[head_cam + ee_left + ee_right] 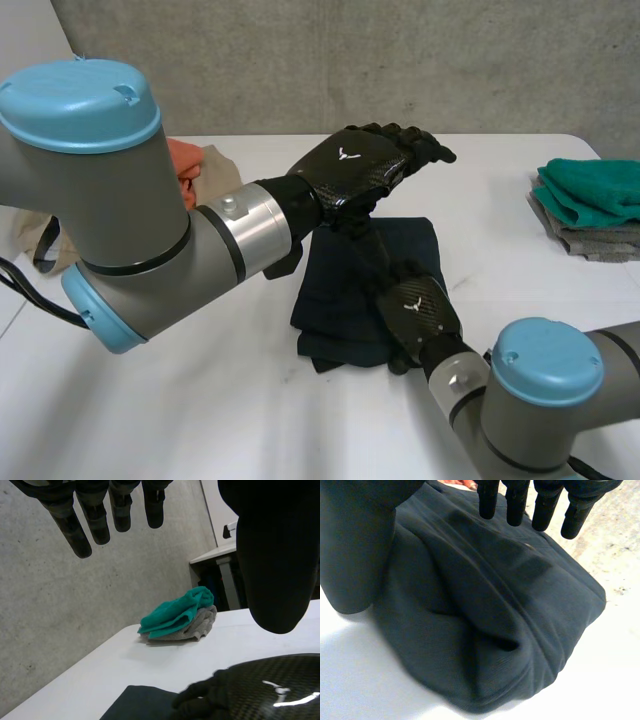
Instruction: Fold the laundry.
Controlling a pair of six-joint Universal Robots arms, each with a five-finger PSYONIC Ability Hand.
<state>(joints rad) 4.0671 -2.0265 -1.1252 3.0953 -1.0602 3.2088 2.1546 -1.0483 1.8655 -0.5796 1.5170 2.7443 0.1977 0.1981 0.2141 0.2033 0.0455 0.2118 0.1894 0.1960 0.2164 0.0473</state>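
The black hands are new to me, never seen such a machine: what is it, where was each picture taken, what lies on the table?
It is a robot with two arms, each ending in a black hand. One picture looks down from between the arms; the other two come from cameras on the wrists. On the white table lies a dark cloth. The right hand reaches over it, fingers straight; the left hand hovers above, open. Neither holds anything. Far right, a green cloth sits on a grey cloth.

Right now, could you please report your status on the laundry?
Left hand open, raised above folded dark navy cloth. Right hand open, over its near part. Teal cloth on grey cloth, stacked well aside.
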